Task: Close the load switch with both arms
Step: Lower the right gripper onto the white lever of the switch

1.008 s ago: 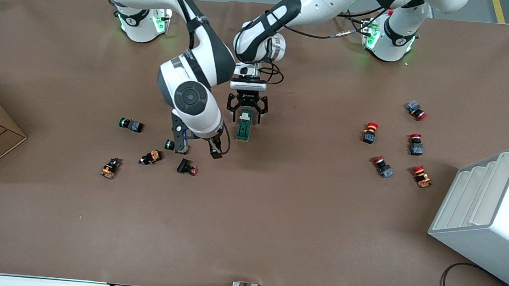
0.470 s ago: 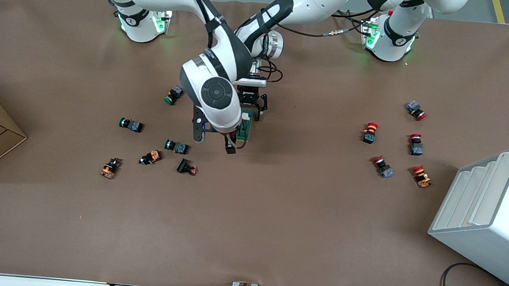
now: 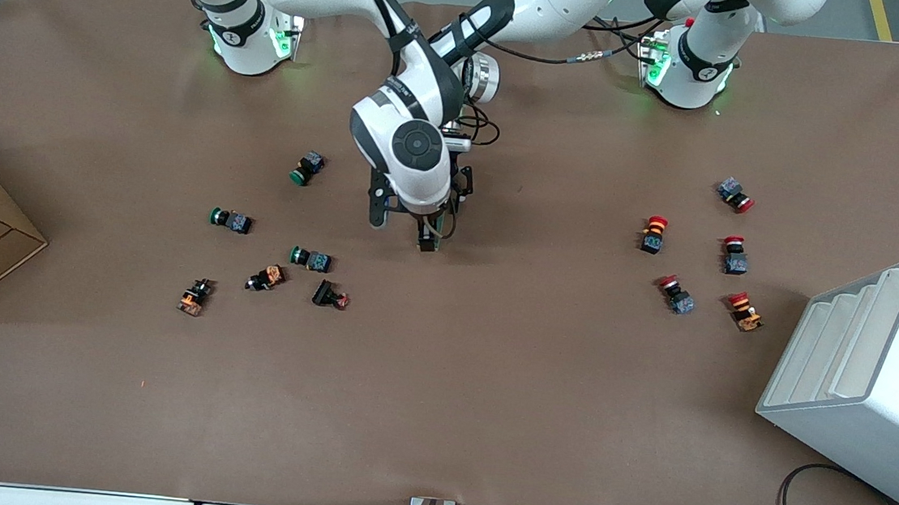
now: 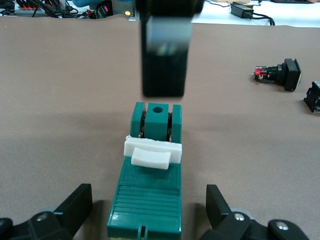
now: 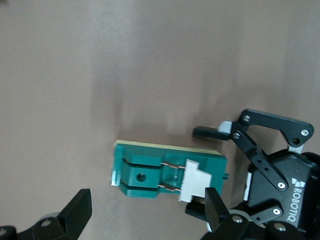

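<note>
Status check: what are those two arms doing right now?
Left end effector open, straddling the dark green load switch with cream-white handle. Right end effector open, over it. Nothing in the way.

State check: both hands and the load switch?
left hand: open, fingers astride the load switch, not touching it
right hand: open, over the load switch, holding nothing
load switch: flat on the table, ungripped
white handle: untouched; cannot tell if closed
</note>
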You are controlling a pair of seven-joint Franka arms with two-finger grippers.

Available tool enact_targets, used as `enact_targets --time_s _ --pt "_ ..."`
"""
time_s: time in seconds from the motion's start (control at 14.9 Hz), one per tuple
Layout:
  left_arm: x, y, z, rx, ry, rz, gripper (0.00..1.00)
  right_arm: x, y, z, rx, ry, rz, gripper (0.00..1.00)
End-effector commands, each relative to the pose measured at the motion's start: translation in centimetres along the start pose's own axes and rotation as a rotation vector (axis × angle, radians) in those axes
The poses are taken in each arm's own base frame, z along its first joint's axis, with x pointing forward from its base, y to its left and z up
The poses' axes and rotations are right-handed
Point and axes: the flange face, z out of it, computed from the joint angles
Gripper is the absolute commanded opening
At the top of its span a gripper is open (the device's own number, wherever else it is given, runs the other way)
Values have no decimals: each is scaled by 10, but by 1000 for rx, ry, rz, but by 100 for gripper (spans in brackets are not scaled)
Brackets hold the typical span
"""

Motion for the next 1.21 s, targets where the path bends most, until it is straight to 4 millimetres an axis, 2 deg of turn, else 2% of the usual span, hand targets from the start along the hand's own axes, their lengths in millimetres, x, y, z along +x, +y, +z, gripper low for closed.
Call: enact_targets --time_s 0.0,0.2,0.4,0.74,1.14 --pt "-16 -1 1 -11 -8 -4 100 5 18 -7 11 -1 35 100" --pt "-15 0 0 -13 -6 -6 100 12 30 -14 38 -23 41 100" --pt "-17 -1 0 -11 -8 -4 100 15 37 -4 68 -42 37 100" --pt "-15 0 0 -13 -6 -6 100 8 49 13 99 -61 16 100" --pt "-17 -1 0 -11 -8 -4 100 6 43 33 132 -76 14 100"
